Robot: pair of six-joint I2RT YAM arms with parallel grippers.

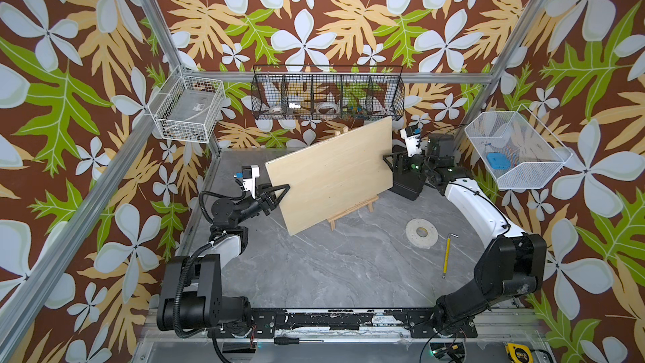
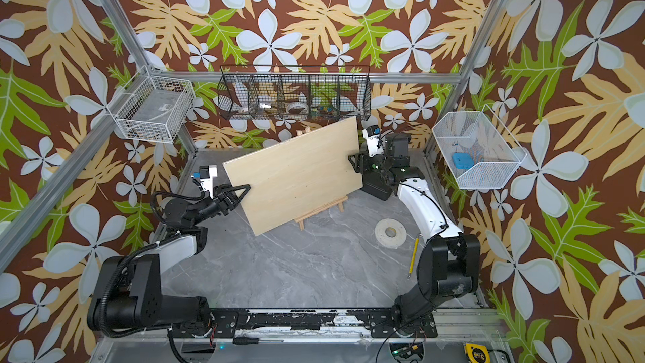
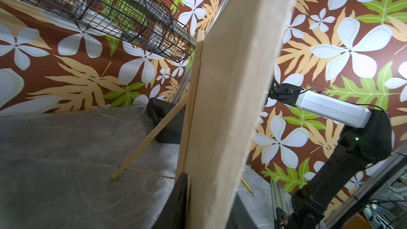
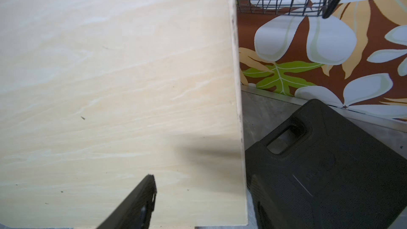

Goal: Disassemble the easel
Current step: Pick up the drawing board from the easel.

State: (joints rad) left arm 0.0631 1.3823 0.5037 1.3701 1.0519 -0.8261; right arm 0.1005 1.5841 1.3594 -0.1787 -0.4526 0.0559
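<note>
The easel [image 1: 352,209] stands near the back of the grey table, mostly hidden behind a large plywood board [image 1: 331,176] that leans on it, tilted. Only its ledge bar, front feet and top tip show in both top views [image 2: 321,209]. In the left wrist view its slats [image 3: 193,84] and rear leg run behind the board [image 3: 231,106]. My left gripper [image 1: 284,190] [image 3: 209,190] is shut on the board's left edge. At the board's right edge my right gripper [image 1: 387,160] [image 4: 202,179] is open, one finger [image 4: 145,194] in front of the face [image 4: 110,84].
A black case [image 1: 408,183] lies behind the right gripper. A tape roll [image 1: 421,232] and a yellow pencil-like tool [image 1: 446,256] lie front right. A black wire basket [image 1: 328,94] hangs on the back wall, and white baskets [image 1: 188,109] [image 1: 516,150] hang at the sides.
</note>
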